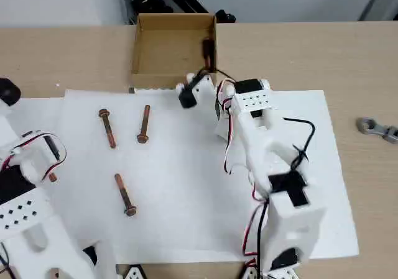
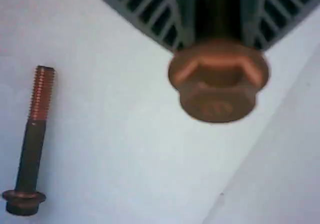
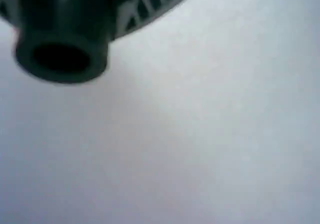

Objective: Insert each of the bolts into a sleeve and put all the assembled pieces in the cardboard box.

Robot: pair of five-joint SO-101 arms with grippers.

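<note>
The left end effector (image 2: 218, 9) is clamping a bolt (image 2: 218, 84) by its shank, the flanged hex head pointing out beyond the fingers, and is hovering over the left edge of the white sheet (image 1: 186, 186) that is covering the table (image 1: 360, 61). The right end effector (image 1: 194, 91) is gripping a black sleeve (image 3: 62, 54), open bore showing, above the sheet's far edge just beside the cardboard box (image 1: 144, 77). A dark slender piece (image 1: 208, 52) is leaning inside the box against its right wall. A loose bolt (image 1: 107, 127) and a second loose bolt (image 1: 144, 123) are lying near each other on the sheet, and a third loose bolt (image 1: 125, 194) is lying nearer the arms. A metal tool (image 1: 376, 127) is resting on the bare table, well apart on the right.
</note>
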